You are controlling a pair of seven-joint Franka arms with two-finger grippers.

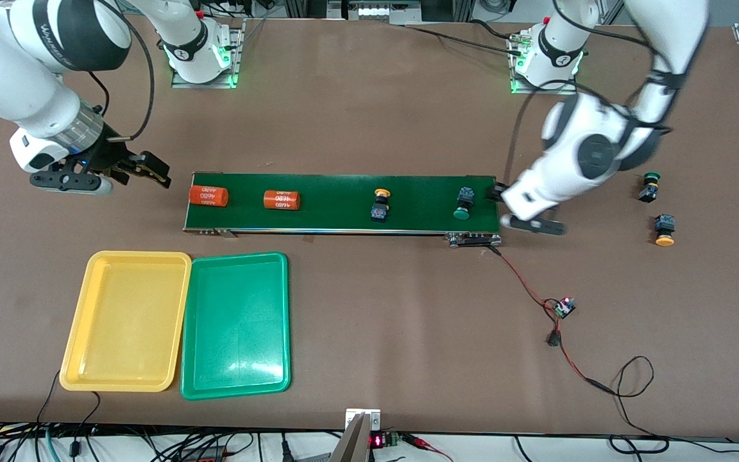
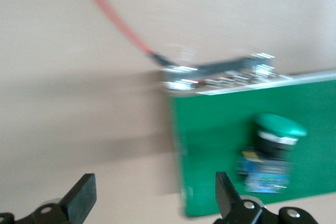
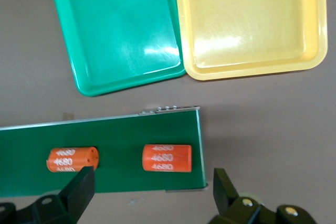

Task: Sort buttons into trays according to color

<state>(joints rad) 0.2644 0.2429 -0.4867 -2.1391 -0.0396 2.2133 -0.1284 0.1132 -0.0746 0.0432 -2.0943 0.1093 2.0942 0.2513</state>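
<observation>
Now | green-capped button (image 2: 272, 153) on belt (image 2: 220, 129) | beside open left gripper (image 2: 152, 195)

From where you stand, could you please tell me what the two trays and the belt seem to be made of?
Yellow tray and green tray: probably moulded plastic, glossy, with highlights and rounded corners. Belt: matte dark-green surface, perhaps rubber or fabric; metallic edge. Unsure.

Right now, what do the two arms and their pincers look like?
Both arms have glossy white shells with dark grey joint caps, and a black cable runs along each. The right arm has a ribbed metallic wrist ring. The right pincer and left pincer have black fingers. Green lights glow at both bases.
</observation>
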